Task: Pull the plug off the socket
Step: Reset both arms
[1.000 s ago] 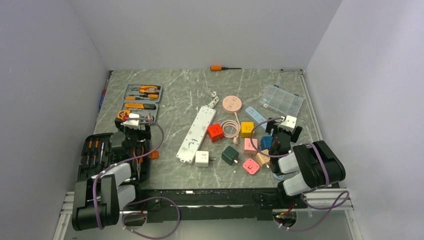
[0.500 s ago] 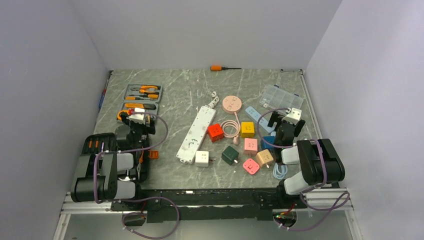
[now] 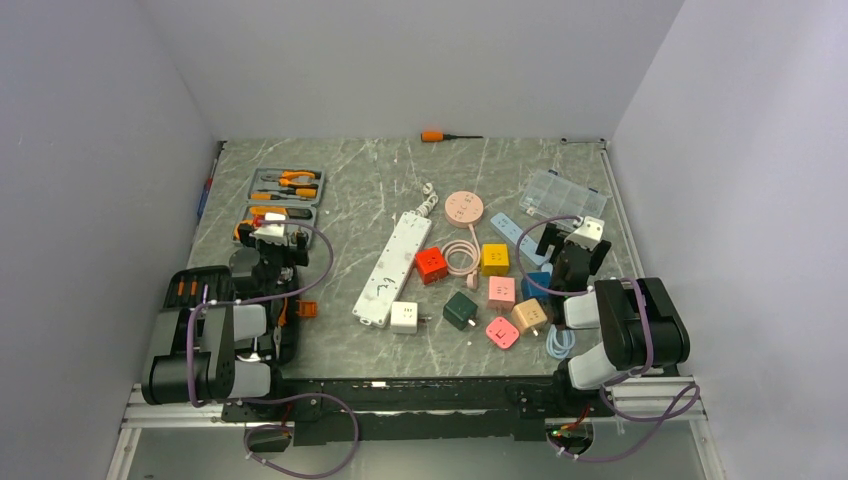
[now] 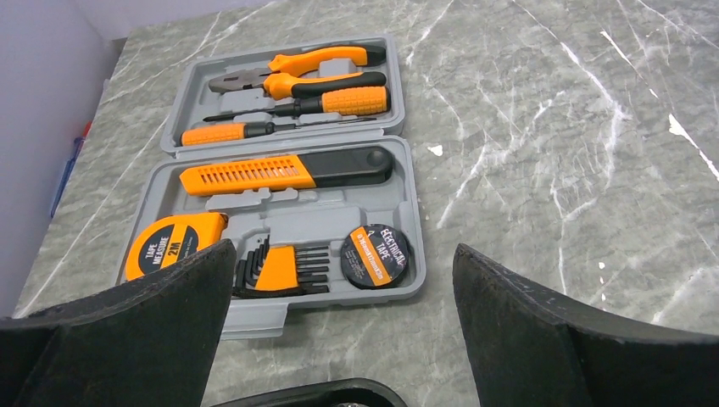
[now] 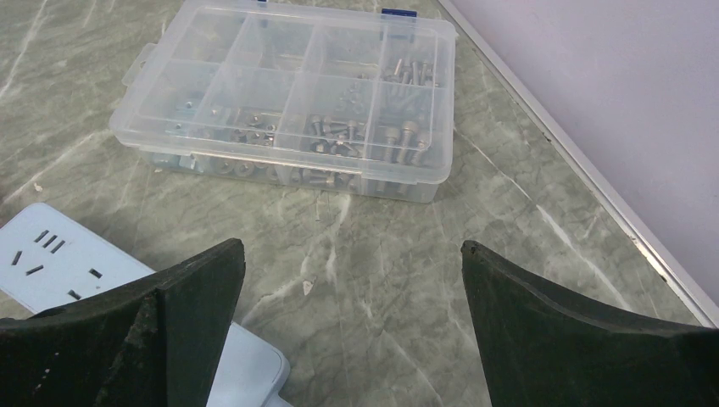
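Both grippers are held wide open with nothing grasped: the left gripper (image 4: 343, 248) above a grey plastic tool case (image 4: 280, 212), the right gripper (image 5: 351, 246) before a clear compartmented screw box (image 5: 288, 93). The grey-green marbled table (image 3: 360, 165) is enclosed by plain pale walls. The long white rectangular socket strip (image 3: 392, 265) is shown only from above, lying mid-table, well apart from both grippers. "TAPE MEASURE 2M" on an orange tape measure (image 4: 169, 246) and "ELECTRICAL TAPE" on a black roll (image 4: 376, 254) are legible only from the left wrist.

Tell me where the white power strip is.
Top view: the white power strip lies diagonally mid-table, a red cube adapter on its right, a white cube adapter by its near end.
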You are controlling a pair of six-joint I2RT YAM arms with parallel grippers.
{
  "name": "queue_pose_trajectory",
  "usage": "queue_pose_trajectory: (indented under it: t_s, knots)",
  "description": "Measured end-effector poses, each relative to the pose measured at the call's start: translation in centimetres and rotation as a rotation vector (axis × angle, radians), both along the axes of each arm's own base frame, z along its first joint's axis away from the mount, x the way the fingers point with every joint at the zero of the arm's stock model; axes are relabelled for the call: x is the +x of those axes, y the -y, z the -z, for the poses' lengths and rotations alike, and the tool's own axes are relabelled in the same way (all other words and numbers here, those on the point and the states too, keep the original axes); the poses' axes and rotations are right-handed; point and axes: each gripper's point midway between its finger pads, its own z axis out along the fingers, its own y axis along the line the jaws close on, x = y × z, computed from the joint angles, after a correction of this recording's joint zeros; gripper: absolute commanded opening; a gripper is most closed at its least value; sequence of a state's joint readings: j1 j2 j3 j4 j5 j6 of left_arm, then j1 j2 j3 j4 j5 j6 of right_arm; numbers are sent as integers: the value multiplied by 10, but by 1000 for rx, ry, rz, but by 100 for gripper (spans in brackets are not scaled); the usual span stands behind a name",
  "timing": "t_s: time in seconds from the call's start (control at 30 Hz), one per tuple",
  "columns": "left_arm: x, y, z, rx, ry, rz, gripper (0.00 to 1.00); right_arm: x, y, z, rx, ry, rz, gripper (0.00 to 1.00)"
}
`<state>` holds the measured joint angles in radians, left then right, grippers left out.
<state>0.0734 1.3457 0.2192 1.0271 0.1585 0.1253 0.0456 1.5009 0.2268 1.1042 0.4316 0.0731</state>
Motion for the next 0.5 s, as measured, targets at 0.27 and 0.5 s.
queue_pose_trajectory:
  t_s: [0.27,0.5]
  knots:
    - [0,-1,0,0,-1,-5,99,0,0,0,0,0,0,100]
    - [0,-1,2,0,-8,-7,99,0,0,0,0,0,0,100]
